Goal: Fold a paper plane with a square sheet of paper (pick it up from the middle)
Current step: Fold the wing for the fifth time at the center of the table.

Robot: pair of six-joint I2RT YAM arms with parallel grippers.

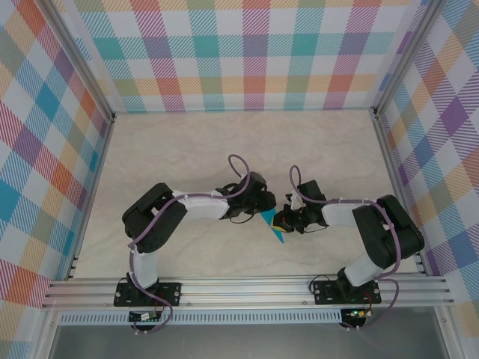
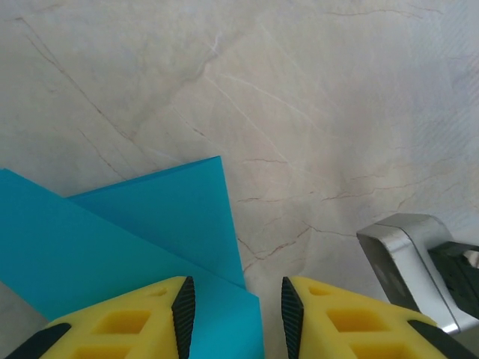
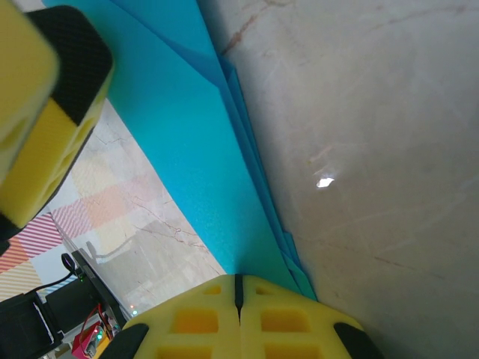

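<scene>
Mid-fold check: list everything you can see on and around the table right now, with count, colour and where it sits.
sheet of paper: one, teal-blue, folded in layers and tapering to a point, between the two grippers at the table's front centre
table: one, beige marbled top, under both arms
walls: three, pastel plaid, left, back and right of the table
frame rails: several, silver, along the near edge and up the corners
cables: two, purple, one looping over each wrist
arms: two, black and white, bolted to the near rail
left gripper: one, yellow fingers, open, astride the paper's edge
right gripper: one, yellow fingers, shut on the paper
</scene>
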